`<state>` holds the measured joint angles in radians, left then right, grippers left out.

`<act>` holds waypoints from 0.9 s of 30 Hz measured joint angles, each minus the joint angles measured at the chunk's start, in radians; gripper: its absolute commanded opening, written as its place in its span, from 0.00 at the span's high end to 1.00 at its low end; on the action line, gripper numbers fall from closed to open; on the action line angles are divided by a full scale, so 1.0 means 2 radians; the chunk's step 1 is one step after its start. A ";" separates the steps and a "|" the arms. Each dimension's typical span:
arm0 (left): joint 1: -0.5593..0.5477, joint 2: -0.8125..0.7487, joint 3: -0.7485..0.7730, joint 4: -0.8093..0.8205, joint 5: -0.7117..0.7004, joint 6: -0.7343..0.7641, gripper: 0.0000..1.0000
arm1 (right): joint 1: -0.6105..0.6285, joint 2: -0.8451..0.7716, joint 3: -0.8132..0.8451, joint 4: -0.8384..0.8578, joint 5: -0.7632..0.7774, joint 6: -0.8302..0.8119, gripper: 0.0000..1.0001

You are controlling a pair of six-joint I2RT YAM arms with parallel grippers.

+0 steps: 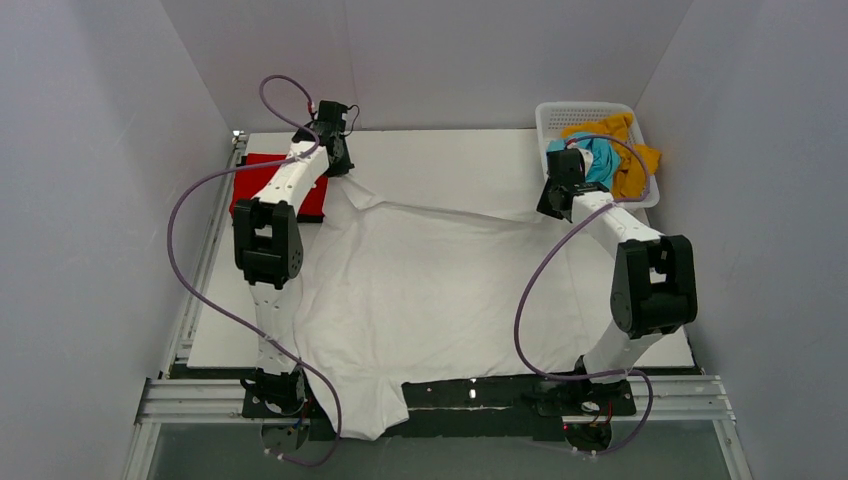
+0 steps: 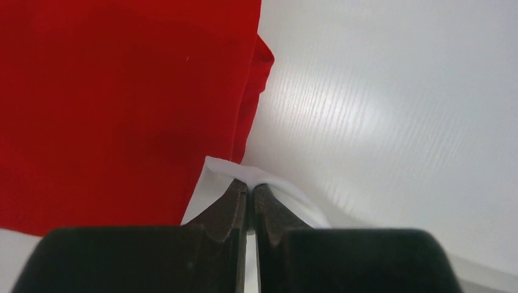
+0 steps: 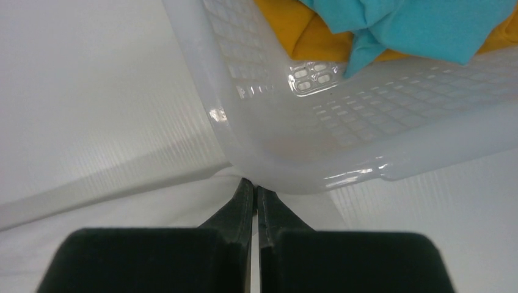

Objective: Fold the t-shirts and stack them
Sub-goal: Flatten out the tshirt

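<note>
The left gripper [image 2: 250, 188] and right gripper [image 3: 255, 186] are each closed tight on a corner of the white t-shirt [image 1: 430, 290] stretched between them (spreading, I judge); next they should lay it flat together.

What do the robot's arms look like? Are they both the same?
Yes, they match. The left arm and right arm are white tubes with chunky black joints. A looping purple cable runs along each one. The left gripper and right gripper each end in two black fingers that taper to thin tips.
</note>
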<state>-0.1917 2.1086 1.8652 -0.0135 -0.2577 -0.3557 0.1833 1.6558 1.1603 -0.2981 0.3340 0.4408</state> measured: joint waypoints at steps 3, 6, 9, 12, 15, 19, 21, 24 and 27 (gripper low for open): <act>0.000 0.049 0.056 -0.024 -0.008 0.003 0.92 | 0.000 0.031 0.013 0.003 0.003 -0.001 0.92; 0.001 0.086 0.096 -0.046 -0.014 0.008 0.59 | 0.000 0.056 0.030 0.002 0.006 -0.002 0.81; 0.002 0.098 0.106 -0.057 -0.012 0.011 0.34 | 0.000 0.064 0.044 0.000 0.012 -0.002 0.70; 0.004 0.097 0.105 -0.058 0.002 0.013 0.14 | 0.000 0.064 0.055 0.000 0.015 -0.001 0.50; 0.005 0.097 0.102 -0.056 0.021 0.012 0.02 | -0.001 0.060 0.056 0.001 0.012 0.000 0.34; 0.006 0.094 0.098 -0.056 0.044 0.005 0.02 | -0.002 0.049 0.053 0.004 -0.004 -0.001 0.29; 0.006 0.085 0.087 -0.058 0.059 0.000 0.02 | -0.003 0.039 0.049 0.005 -0.015 -0.001 0.25; 0.006 0.059 0.060 -0.060 0.074 -0.009 0.02 | -0.003 0.023 0.042 0.009 -0.035 -0.005 0.21; 0.006 0.007 0.002 -0.056 0.089 -0.026 0.02 | -0.002 0.002 0.023 0.017 -0.062 -0.013 0.18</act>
<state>-0.1806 2.1223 1.8687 -0.1246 -0.0799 -0.4072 0.1799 1.6592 1.2060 -0.2642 0.2104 0.4152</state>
